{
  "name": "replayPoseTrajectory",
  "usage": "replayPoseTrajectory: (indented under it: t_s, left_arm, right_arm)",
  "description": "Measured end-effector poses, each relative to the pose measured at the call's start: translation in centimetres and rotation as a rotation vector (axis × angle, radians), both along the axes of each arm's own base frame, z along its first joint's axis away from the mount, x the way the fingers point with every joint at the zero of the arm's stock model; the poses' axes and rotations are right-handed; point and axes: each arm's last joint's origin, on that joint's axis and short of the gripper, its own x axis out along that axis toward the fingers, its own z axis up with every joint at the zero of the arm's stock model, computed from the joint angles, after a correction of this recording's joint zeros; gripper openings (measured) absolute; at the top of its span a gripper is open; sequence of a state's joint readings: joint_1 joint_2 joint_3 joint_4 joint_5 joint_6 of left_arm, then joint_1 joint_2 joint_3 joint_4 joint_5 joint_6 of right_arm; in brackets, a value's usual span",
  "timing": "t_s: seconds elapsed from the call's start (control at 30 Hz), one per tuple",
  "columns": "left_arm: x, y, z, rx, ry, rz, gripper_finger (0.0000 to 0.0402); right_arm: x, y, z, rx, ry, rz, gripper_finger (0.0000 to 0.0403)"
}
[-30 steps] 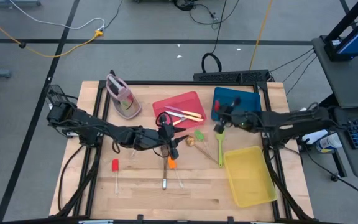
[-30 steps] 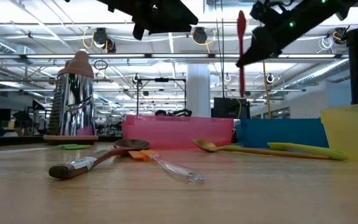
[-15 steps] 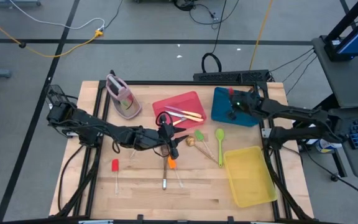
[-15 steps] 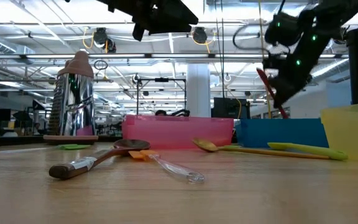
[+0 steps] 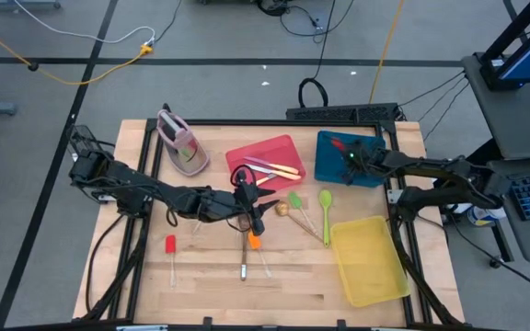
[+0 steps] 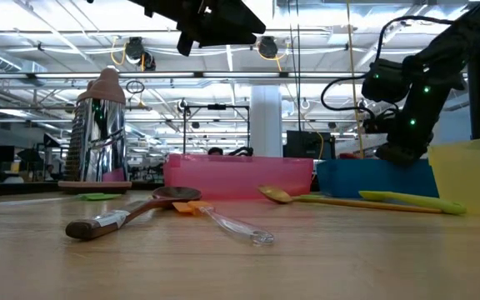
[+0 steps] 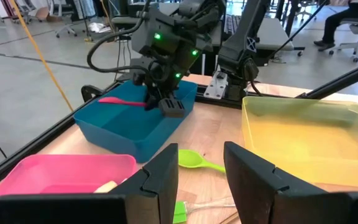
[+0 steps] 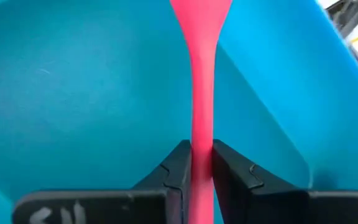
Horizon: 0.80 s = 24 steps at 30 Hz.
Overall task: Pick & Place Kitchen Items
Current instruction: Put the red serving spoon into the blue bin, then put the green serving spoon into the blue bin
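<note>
My right gripper [image 5: 350, 158] is low over the blue tray [image 5: 368, 173], shut on a red slim utensil [image 5: 339, 143], which also shows in the left wrist view [image 7: 120, 101]. My left gripper [image 5: 251, 210] hangs open and empty above the table's middle, its fingers apart in its wrist view [image 7: 201, 180]. Below it, lying flat on the wood, are a green spoon, a green-headed clear piece, a brown spoon [image 5: 282, 209], an orange-headed clear piece [image 5: 254, 241] and a dark-handled piece [image 5: 245, 265]. A red-headed clear piece [image 5: 170, 246] lies at the left. Cream-handled knives [image 5: 274, 168] lie in the red tray [image 5: 251, 152]. My right gripper pinches the red utensil's slim handle [image 8: 202, 149] between its two fingers. The handle runs on ahead of the fingertips to the wider head [image 8: 201, 12]. The utensil lies nearly level inside the blue tray's outline [image 7: 120, 101]; I cannot tell whether it touches the tray.
A yellow tray [image 5: 369, 276] stands at the near right, beside the green spoon. The pink-grey stand [image 5: 182, 142] is at the far left. Bare wood lies along the near edge [image 5: 247, 299].
My right gripper has carried the red utensil from above the green spoon toward the table's far right, over the blue tray, and gone down into it. The utensil has tipped from upright to nearly level.
</note>
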State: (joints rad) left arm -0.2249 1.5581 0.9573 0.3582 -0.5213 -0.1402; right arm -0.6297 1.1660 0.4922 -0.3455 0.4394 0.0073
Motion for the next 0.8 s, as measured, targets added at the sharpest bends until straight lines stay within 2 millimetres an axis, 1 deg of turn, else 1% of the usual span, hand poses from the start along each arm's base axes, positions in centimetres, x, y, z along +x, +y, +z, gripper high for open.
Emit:
replayPoseTrajectory:
  t_s: [0.2,0.37,0.67,0.8]
  left_arm:
    - [-0.02,0.00,-0.05,0.000,0.006,0.000,0.0131]
    - [-0.06,-0.06,-0.31,-0.022,0.028,-0.022,0.0131]
    - [-0.10,-0.06,-0.40,-0.027,0.038,-0.023,0.0131]
    - [-0.11,-0.05,-0.45,-0.026,0.043,-0.023,0.0132]
  right_arm:
    - [0.39,0.11,-0.09,0.071,-0.074,0.068,0.0043]
    - [0.32,0.04,-0.11,0.074,-0.077,0.063,0.0051]
    - [0.52,-0.11,0.03,0.056,-0.102,0.064,0.0115]
    - [0.91,-0.30,0.32,0.023,-0.145,0.070,0.0135]
